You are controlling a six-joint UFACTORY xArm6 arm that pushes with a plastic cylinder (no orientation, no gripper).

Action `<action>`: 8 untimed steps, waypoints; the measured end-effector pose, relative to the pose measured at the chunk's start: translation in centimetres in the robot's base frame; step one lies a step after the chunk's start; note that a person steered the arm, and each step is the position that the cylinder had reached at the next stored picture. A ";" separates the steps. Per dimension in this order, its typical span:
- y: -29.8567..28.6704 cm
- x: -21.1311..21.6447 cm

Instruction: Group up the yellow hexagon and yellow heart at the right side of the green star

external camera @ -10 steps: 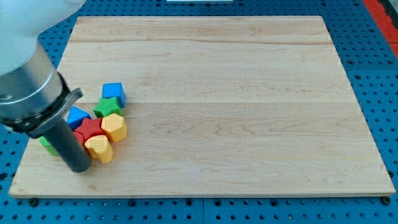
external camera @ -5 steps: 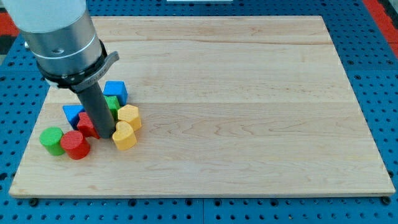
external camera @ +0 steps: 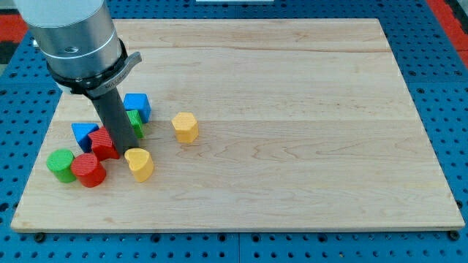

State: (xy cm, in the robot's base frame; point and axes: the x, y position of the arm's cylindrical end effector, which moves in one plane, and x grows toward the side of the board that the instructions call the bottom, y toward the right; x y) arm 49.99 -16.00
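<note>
The yellow hexagon [external camera: 186, 126] lies alone on the board, right of the cluster. The yellow heart [external camera: 139, 163] lies below and left of it. The green star [external camera: 134, 121] is mostly hidden behind my rod, under the blue cube [external camera: 137, 107]. My tip [external camera: 126, 152] stands just left of the yellow heart's top, touching or nearly touching it, between the heart and the red star [external camera: 103, 144].
A blue triangle [external camera: 83, 134] lies left of the red star. A green cylinder [external camera: 60, 164] and a red cylinder [external camera: 88, 169] sit near the board's left edge, below it. The wooden board [external camera: 292, 109] rests on a blue pegboard.
The yellow hexagon has slid right, away from the cluster and the heart. The heart has shifted slightly down and left. My rod has moved over the last half second.
</note>
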 end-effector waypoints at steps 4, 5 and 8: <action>0.6 4.1; 1.3 4.1; 4.5 6.6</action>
State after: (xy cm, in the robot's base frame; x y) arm 56.61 -11.51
